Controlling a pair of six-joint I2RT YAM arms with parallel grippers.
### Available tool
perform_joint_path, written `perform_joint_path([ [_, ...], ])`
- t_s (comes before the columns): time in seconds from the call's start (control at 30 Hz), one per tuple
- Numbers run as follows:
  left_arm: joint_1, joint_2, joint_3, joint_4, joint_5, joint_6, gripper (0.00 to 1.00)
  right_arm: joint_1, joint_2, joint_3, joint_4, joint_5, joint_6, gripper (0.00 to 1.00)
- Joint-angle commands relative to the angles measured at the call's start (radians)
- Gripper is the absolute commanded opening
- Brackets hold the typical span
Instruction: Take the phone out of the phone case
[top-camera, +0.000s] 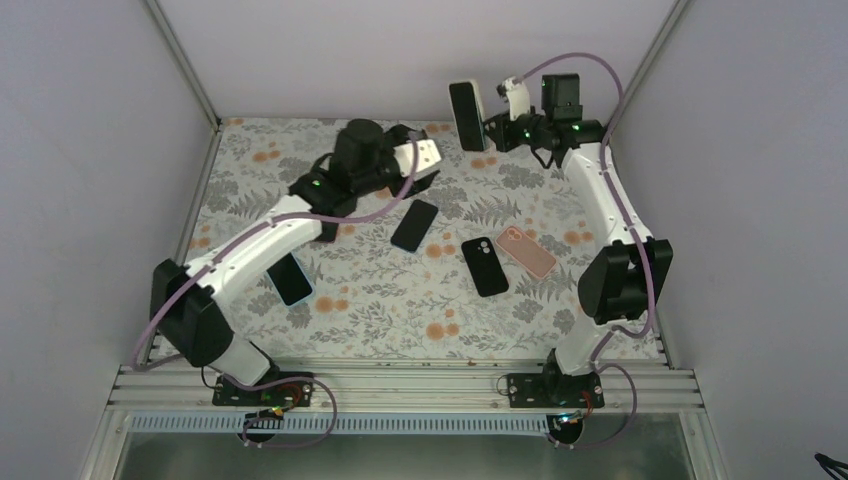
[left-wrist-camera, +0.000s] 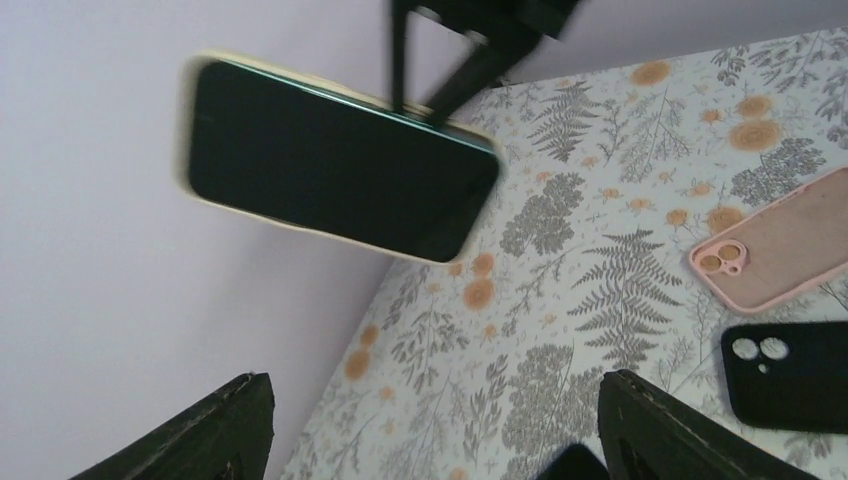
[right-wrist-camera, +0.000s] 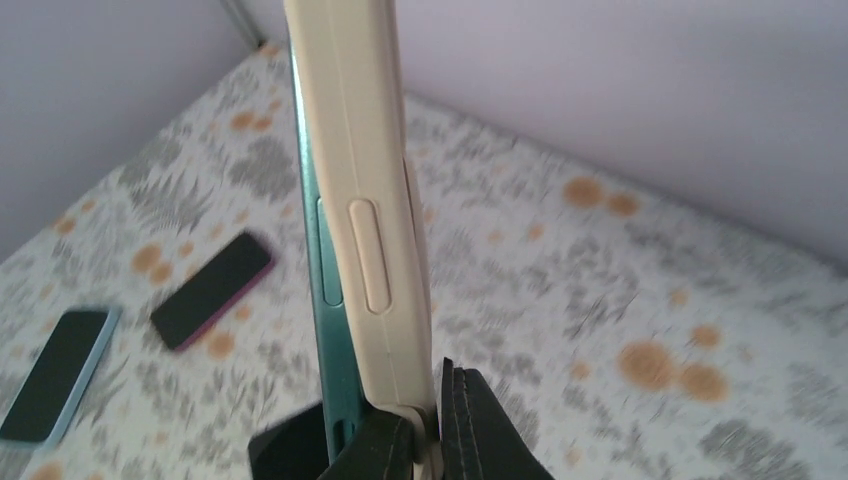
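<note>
My right gripper is raised near the back wall and shut on the edge of a cream phone case. In the right wrist view the fingers pinch the case's lower edge, and the teal phone stands partly out of the case along its side. In the left wrist view the dark screen faces the camera, framed by the cream case. My left gripper is open and empty, a short way left of the held phone and apart from it; its fingers show wide apart.
On the floral table lie a black phone, a black case, a pink case and a blue-edged phone under my left arm. The pink case and black case also show in the left wrist view. Walls enclose the back and sides.
</note>
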Motion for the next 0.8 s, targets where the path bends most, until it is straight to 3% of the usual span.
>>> perform_joint_path([
  [0.0,-0.073,0.056,-0.026,0.219,-0.168,-0.027,0.81,0.028,-0.028,0.095,0.154,0.091,0.12,0.04],
  [0.13,-0.134,0.113,-0.017,0.369,-0.24,-0.036,0.87,0.05,-0.041,0.08,0.195,0.122,0.148,0.04],
  [0.33,-0.137,0.23,0.048,0.529,-0.307,-0.107,0.96,0.069,-0.057,0.033,0.217,0.101,0.192,0.03],
  [0.53,-0.142,0.339,0.145,0.531,-0.339,-0.123,0.97,0.071,-0.083,-0.001,0.228,0.072,0.206,0.03],
  [0.77,-0.144,0.379,0.148,0.544,-0.363,-0.124,0.97,0.073,-0.137,-0.051,0.259,0.048,0.222,0.03],
])
